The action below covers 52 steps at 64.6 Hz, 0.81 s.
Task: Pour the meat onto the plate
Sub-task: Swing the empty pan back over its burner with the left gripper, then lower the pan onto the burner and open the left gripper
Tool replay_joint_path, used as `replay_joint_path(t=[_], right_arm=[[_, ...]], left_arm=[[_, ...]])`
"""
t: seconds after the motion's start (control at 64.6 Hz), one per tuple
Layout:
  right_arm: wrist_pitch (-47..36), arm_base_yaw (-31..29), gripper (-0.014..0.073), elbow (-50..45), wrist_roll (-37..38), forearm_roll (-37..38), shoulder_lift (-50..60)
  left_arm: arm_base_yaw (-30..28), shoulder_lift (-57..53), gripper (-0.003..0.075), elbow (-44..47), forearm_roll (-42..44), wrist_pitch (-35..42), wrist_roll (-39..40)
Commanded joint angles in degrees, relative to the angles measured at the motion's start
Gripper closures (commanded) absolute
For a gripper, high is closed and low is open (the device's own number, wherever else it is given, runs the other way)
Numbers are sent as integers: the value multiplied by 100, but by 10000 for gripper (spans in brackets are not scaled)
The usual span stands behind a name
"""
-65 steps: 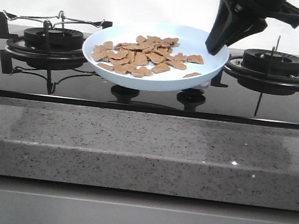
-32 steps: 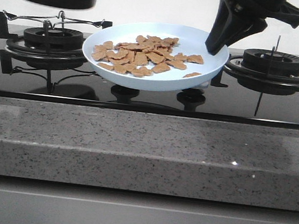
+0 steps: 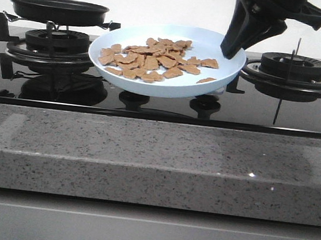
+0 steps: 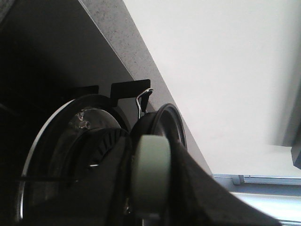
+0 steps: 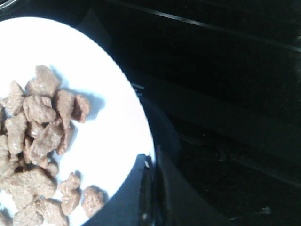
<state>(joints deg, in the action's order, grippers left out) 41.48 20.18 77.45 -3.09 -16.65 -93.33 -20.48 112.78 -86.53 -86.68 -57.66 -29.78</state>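
Observation:
The pale-blue plate (image 3: pixel 171 80) hangs tilted over the middle of the black hob, between the two burners. My right gripper (image 3: pixel 230 47) is shut on its right rim. The meat (image 3: pixel 156 58), many small orange-brown pieces, lies spread across the plate. In the right wrist view the plate (image 5: pixel 113 122) and meat (image 5: pixel 37 122) show beside my right gripper (image 5: pixel 151 188), which clamps the rim. The black frying pan (image 3: pixel 57 8) sits level at the left burner; whether it touches the grate I cannot tell. My left gripper (image 4: pixel 150 188) is shut on the pan's pale handle (image 4: pixel 151 155).
The left burner (image 3: pixel 56 41) with its wire grate is right under the pan. The right burner (image 3: pixel 294 68) stands to the right of my right gripper. Two knobs (image 3: pixel 205 105) sit below the plate. A speckled grey counter edge (image 3: pixel 156 160) runs along the front.
The frying pan came into view at the top left and has moved down to the left burner, held level. The plate, the meat and my right gripper have stayed still.

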Motion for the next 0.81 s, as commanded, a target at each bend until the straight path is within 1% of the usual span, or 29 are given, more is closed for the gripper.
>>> replay_joint_path(t=[0.0,0.046,0.062,0.124,0.155,0.201,0.232,0.294,0.356,0.48,0.558,0.573,0.697,0.79], right_arm=[[-292,-10,654,160,-52,-103,311],[-292,-10,654,160,-52,-103,311],[-292,-10,654,160,-52,-103,311],[-292,-10,654,160,-52,-103,311],[-292,-10,654,160,-52,-103,311],[-292,-10,654,160,-52,-103,311],[-292,-10,654,160,-52,-103,311],[-292,-10,654,160,-52,-103,311],[-292,-10,654,160,-52,-103,311],[-292,-10,654,160,-52,-103,311],[-292,-10,654,160,-52,-103,311],[-292,-10,654,160,-52,-103,311],[-292,-10,654,160,-52,-103,311],[-292,-10,654,160,-52,-103,311]], left_arm=[[11,-309,607,-170,-415,-150,-17],[0,-309,526,-170,-383,-162,-17],[0,-309,514,-170,-383,-186,-17],[-9,-309,382,-170,-383,-284,-17],[-9,-309,343,-170,-359,-297,-17],[-23,-309,260,-181,-289,-342,-17],[-23,-309,221,-225,-187,-374,-17],[-55,-309,169,-314,84,-464,-17],[-81,-309,154,-426,379,-674,-17],[-108,-309,154,-638,850,-1143,42],[-108,-319,155,-788,1317,-1506,183],[-108,-319,155,-799,1366,-1504,233],[-57,-456,156,-840,2635,-1504,577],[-21,-513,157,-840,2940,-1504,668]])
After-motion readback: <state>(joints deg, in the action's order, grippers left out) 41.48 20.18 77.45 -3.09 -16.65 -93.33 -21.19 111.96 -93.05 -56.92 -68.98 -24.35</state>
